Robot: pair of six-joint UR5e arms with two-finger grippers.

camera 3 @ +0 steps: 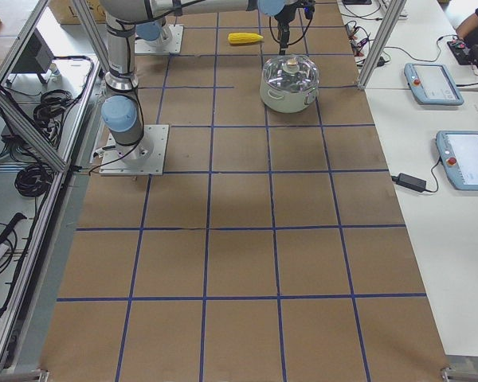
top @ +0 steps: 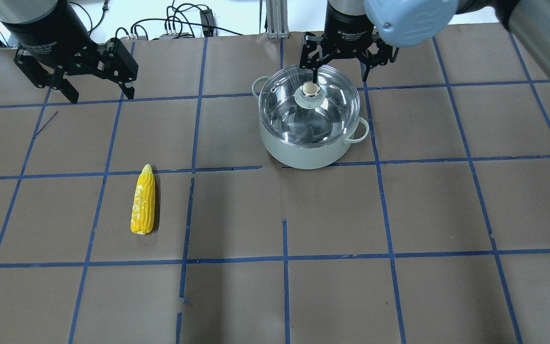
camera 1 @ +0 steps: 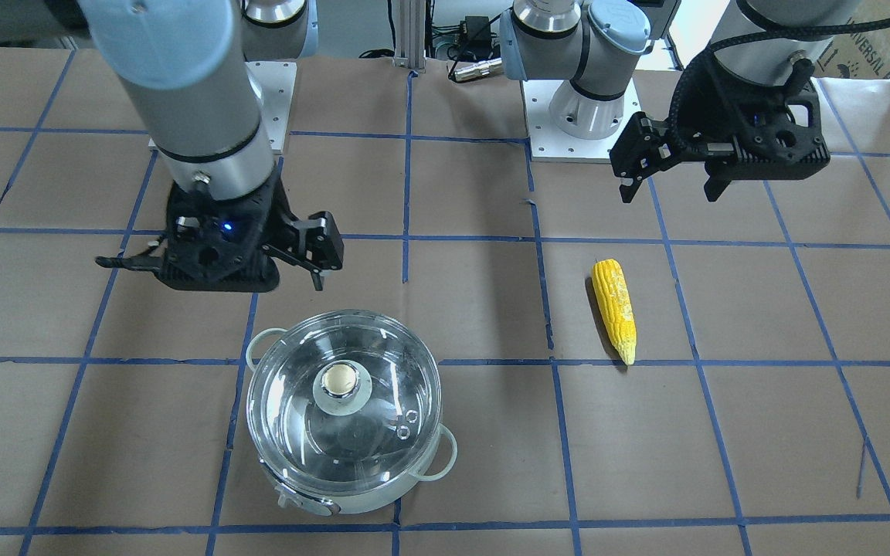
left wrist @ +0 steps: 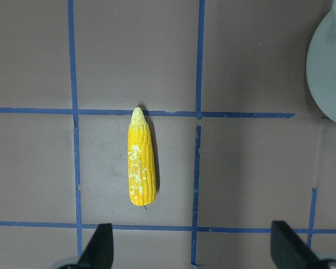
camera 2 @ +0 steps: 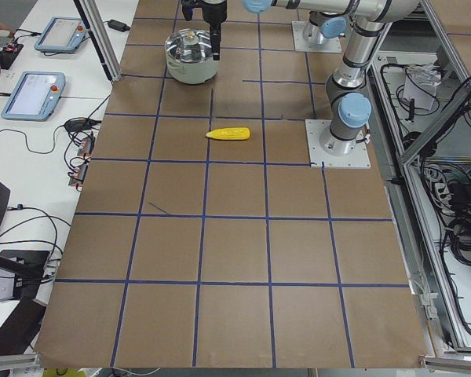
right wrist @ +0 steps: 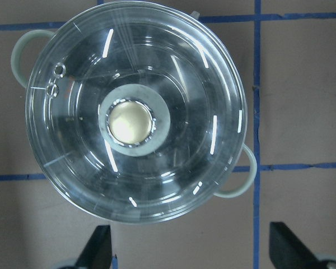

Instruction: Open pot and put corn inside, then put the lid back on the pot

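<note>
Right hand (top: 339,78) spread above lid (top: 303,117), left hand (top: 101,96) spread near corn (top: 143,206)

Bare surface (top: 399,215) lies all round the corn (top: 143,200); nothing touches it, and the pot (top: 303,155) stands well apart. The left gripper (top: 100,94) has its fingers spread wider than the cob. The lid (right wrist: 173,67) closes the pot's mouth, and only its knob (right wrist: 130,122) sticks up. You have open air around that knob, with the right gripper (camera 1: 213,266) spread wide above.
</note>
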